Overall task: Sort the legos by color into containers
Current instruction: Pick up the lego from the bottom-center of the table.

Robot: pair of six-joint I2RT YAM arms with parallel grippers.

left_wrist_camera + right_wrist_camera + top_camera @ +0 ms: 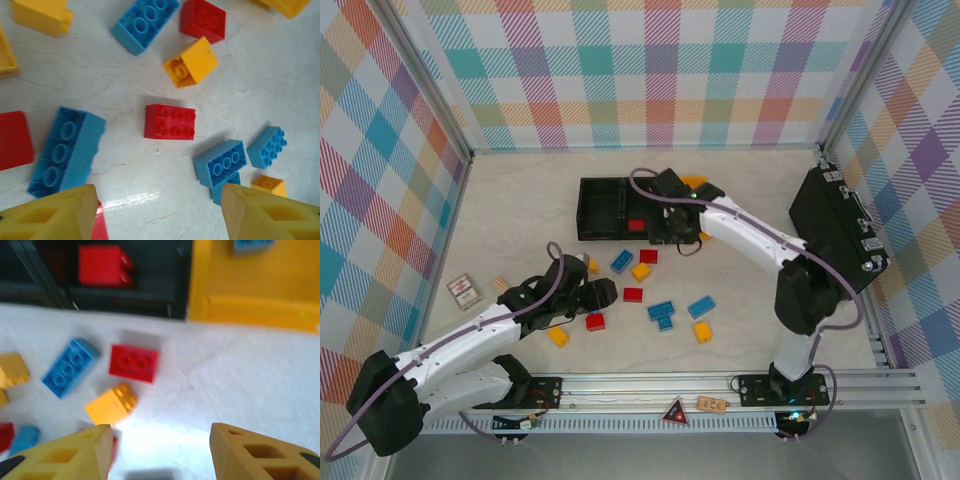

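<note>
Bricks (pixel 169 122) of red, blue and yellow studded plastic lie under our left gripper (pixel 160 215), jaws apart, empty; our right gripper (pixel 160 450) gapes empty too.

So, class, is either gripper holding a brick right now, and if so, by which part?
No. The left gripper and the right gripper both stand open, holding nothing.
</note>
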